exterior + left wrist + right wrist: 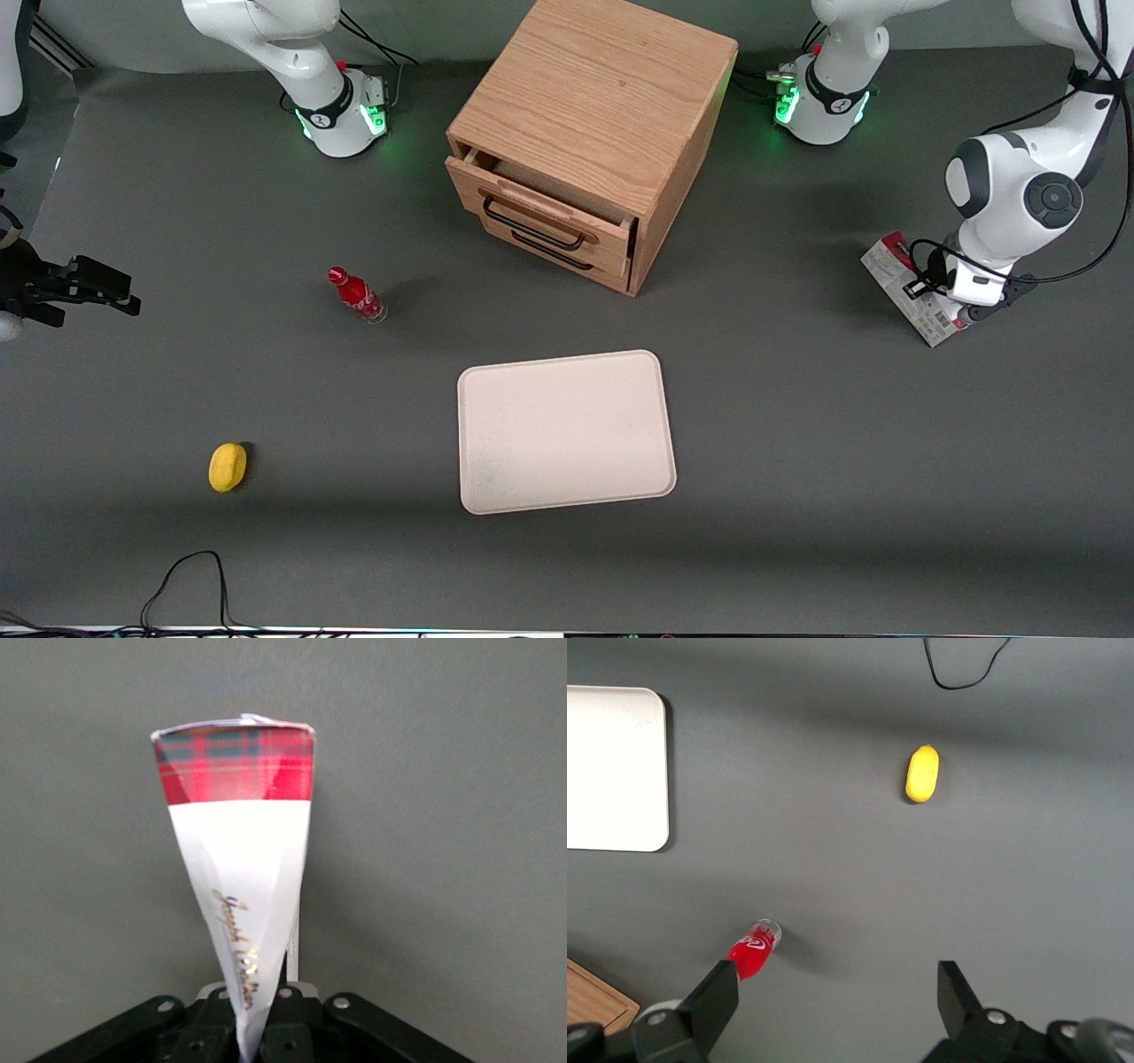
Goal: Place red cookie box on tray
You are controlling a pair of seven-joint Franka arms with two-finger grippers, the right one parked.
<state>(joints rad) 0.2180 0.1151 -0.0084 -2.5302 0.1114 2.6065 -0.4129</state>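
The red cookie box (902, 285) is toward the working arm's end of the table, its grey-white printed side with barcode facing up. My left gripper (955, 306) is at the box's middle, shut on it. In the left wrist view the box (239, 859) runs out from between the jaws of the gripper (252, 1032), its white middle pinched and its red tartan end away from them. I cannot tell whether the box rests on the table. The pale pinkish-beige tray (567, 431) lies flat and bare mid-table, well apart from the box; it also shows in the right wrist view (611, 771).
An oak drawer cabinet (585, 133) stands farther from the front camera than the tray, its top drawer slightly open. A small red bottle (356, 295) and a yellow lemon-shaped object (228, 466) lie toward the parked arm's end. A black cable (190, 576) loops at the front edge.
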